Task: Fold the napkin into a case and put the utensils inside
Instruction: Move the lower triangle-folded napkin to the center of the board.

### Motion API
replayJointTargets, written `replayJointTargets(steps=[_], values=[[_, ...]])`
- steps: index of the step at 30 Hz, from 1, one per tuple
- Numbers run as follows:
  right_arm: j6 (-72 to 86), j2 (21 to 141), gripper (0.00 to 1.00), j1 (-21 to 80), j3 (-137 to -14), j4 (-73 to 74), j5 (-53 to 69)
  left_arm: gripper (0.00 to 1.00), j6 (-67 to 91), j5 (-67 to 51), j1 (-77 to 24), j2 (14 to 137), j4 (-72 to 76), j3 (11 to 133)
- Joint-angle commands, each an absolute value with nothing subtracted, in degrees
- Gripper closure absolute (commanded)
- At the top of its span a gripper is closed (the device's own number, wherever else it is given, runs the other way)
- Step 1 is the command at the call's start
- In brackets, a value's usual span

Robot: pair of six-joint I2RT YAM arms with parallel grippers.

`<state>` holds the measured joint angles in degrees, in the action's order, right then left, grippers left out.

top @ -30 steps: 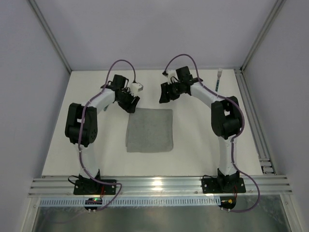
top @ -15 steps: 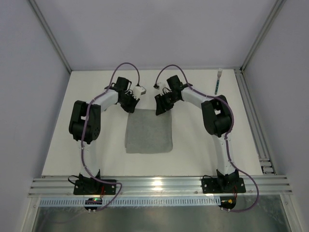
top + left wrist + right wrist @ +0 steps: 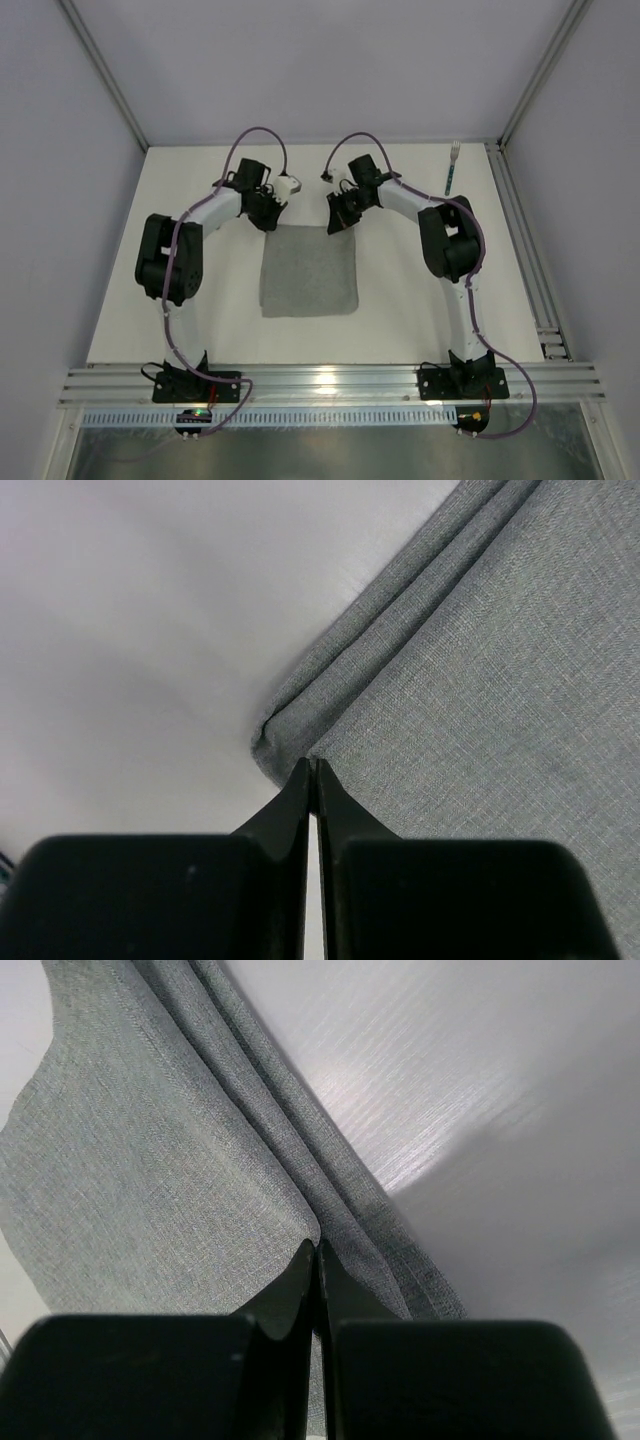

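Note:
The light-grey napkin lies flat in the middle of the white table, with several folded layers along its far edge. My left gripper sits at the napkin's far left corner. In the left wrist view its jaws are pressed together on the bunched corner of the napkin. My right gripper sits at the far right corner. Its jaws are closed where the top layer of the napkin puckers into the tips. A fork with a teal handle lies at the far right.
An aluminium rail runs along the near edge above the arm bases. A second rail borders the right side. Pale walls enclose the table on the left, back and right.
The right gripper has dropped onto the napkin's far right corner, and both grippers have gone from open to shut. The right gripper has shifted slightly left toward the cloth.

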<state>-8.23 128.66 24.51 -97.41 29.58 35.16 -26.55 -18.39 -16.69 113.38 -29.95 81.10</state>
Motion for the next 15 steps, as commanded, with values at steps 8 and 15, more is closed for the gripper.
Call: replayJointTargets(steps=[8, 15], values=[[-6.6, 130.5, 0.97, 22.5, -99.1, 26.6, 37.7, 1.00, -22.5, -15.1, -16.3, 114.7, -26.9, 85.2], [-5.4, 131.5, 0.96, 22.2, -99.4, 25.8, 38.0, 1.00, -20.2, -10.4, -16.3, 118.9, -24.4, 88.1]])
